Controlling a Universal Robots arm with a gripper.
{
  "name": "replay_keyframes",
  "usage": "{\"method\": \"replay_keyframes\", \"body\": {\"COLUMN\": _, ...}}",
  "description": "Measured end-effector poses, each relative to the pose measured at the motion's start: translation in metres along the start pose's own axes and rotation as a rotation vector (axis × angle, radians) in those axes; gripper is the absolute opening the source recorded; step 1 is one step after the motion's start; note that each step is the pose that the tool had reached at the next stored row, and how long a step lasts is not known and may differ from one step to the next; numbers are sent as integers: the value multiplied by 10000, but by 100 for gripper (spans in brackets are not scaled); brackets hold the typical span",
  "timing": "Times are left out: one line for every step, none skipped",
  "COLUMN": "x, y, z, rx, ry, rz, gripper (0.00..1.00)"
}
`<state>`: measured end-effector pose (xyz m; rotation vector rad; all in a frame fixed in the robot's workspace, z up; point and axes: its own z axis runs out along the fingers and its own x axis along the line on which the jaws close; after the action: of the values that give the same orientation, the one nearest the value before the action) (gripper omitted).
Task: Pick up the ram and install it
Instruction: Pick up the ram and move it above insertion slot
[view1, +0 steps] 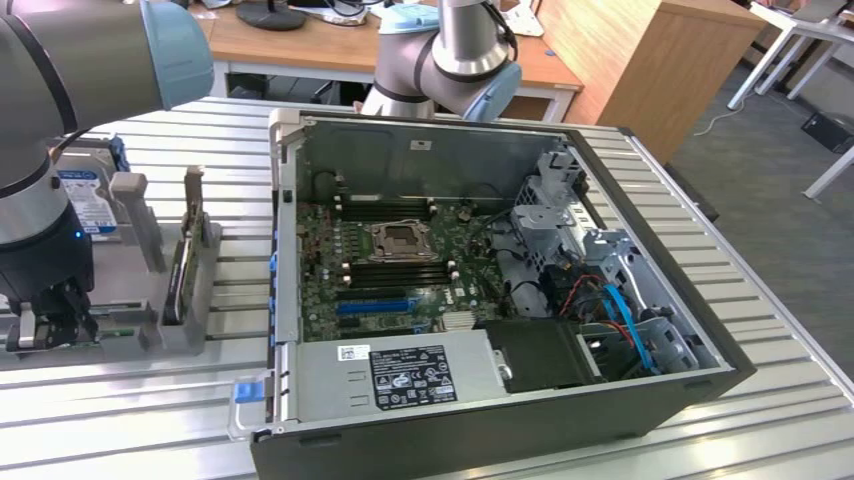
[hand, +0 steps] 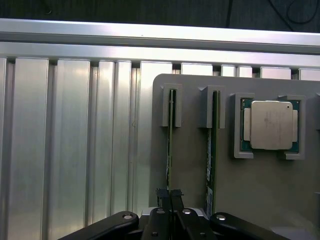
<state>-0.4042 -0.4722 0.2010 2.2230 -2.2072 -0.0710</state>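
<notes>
The ram (hand: 170, 135) is a thin green stick standing on edge in a slot of a grey holder plate (hand: 190, 165). My gripper (hand: 169, 196) reaches over one end of it, and its black fingertips (hand: 162, 194) are pressed against both faces of the stick, shut on it. A second green stick (hand: 211, 145) stands in the neighbouring slot, untouched. In the exterior view my gripper (view1: 54, 322) hangs low over the holder at the exterior view's left, beside the open computer case (view1: 494, 270). The motherboard's long black slots (view1: 390, 268) lie inside the case.
A square processor chip (hand: 270, 124) sits in its own pocket on the holder plate. A blue-labelled hard drive (view1: 80, 195) and a dark upright board (view1: 184, 265) stand near my arm. The case's raised wall (view1: 283, 240) lies between the holder and the motherboard. Ribbed aluminium table (hand: 60, 150).
</notes>
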Motion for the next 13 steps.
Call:
{"method": "replay_keyframes", "body": {"x": -1, "y": 0, "z": 0, "rx": 0, "ry": 0, "rz": 0, "gripper": 12}}
{"method": "replay_keyframes", "body": {"x": -2, "y": 0, "z": 0, "rx": 0, "ry": 1, "rz": 0, "gripper": 12}}
{"method": "replay_keyframes", "body": {"x": -6, "y": 0, "z": 1, "rx": 2, "ry": 1, "rz": 1, "gripper": 12}}
{"method": "replay_keyframes", "body": {"x": -11, "y": 0, "z": 2, "rx": 1, "ry": 0, "rz": 2, "gripper": 12}}
{"method": "replay_keyframes", "body": {"x": -16, "y": 1, "z": 3, "rx": -2, "ry": 1, "rz": 3, "gripper": 12}}
{"method": "replay_keyframes", "body": {"x": -22, "y": 0, "z": 5, "rx": -2, "ry": 2, "rz": 1, "gripper": 12}}
{"method": "replay_keyframes", "body": {"x": -27, "y": 1, "z": 7, "rx": -2, "ry": 2, "rz": 1, "gripper": 12}}
{"method": "replay_keyframes", "body": {"x": -30, "y": 0, "z": 8, "rx": -2, "ry": 2, "rz": 1, "gripper": 12}}
{"method": "replay_keyframes", "body": {"x": -30, "y": 0, "z": 8, "rx": -2, "ry": 2, "rz": 0, "gripper": 12}}
{"method": "replay_keyframes", "body": {"x": -30, "y": 0, "z": 8, "rx": -3, "ry": 2, "rz": 0, "gripper": 12}}
{"method": "replay_keyframes", "body": {"x": -30, "y": 0, "z": 9, "rx": -2, "ry": 2, "rz": -1, "gripper": 12}}
{"method": "replay_keyframes", "body": {"x": -30, "y": 0, "z": 9, "rx": -2, "ry": 2, "rz": 0, "gripper": 12}}
{"method": "replay_keyframes", "body": {"x": -31, "y": 0, "z": 9, "rx": -1, "ry": 3, "rz": 0, "gripper": 12}}
